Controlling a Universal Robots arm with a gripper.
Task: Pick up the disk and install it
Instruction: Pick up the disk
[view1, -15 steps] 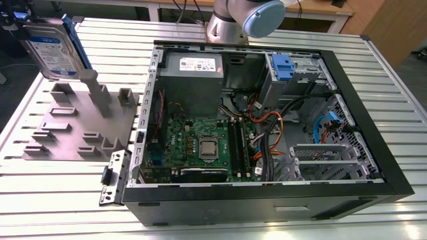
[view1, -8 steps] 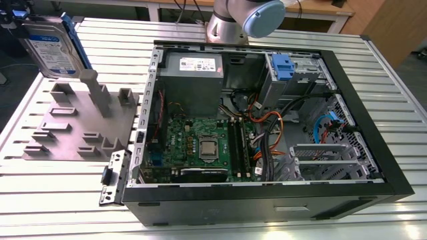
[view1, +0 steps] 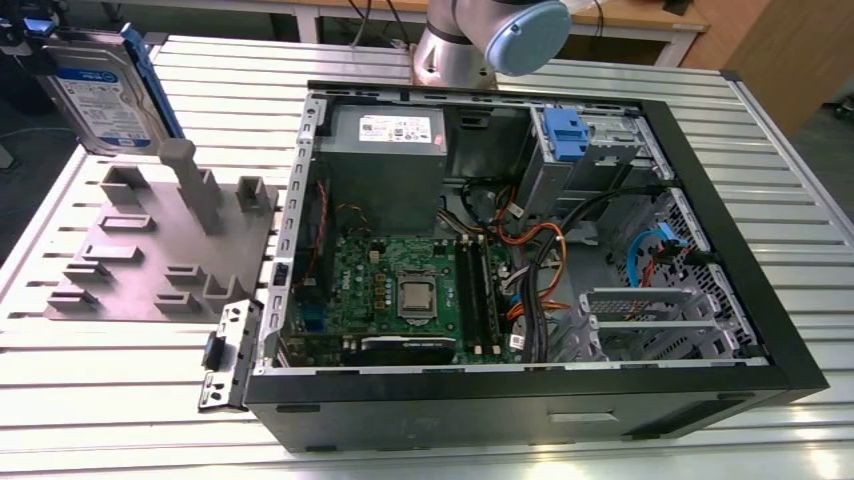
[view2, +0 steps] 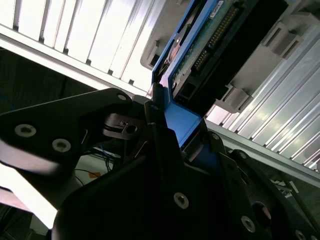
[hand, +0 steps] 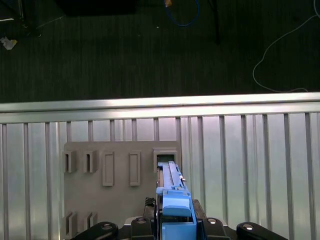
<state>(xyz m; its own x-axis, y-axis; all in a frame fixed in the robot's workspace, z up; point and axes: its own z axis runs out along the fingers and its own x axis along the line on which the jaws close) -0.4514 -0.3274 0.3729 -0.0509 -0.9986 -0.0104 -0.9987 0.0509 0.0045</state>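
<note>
The disk (view1: 107, 95), silver with a white-and-blue label and blue side rails, hangs upright in the air at the exterior view's far left. It is just above the back of the grey fixture plate (view1: 147, 250). My gripper (view1: 38, 30) is shut on its upper end. In both wrist views the black fingers (view2: 160, 135) clamp the disk's blue rail (hand: 176, 210). In the second wrist view the disk's (view2: 215, 45) underside and connector pins show. In the first wrist view the fixture plate (hand: 120, 200) lies straight below.
An open computer case (view1: 534, 250) lies on the slatted table (view1: 120, 400), to the exterior view's right of the plate. Inside it are a grey power-supply box (view1: 387, 140), a motherboard (view1: 400, 295), cables and a drive bay with a blue latch (view1: 566, 135). Upright posts (view1: 200, 195) stand on the plate.
</note>
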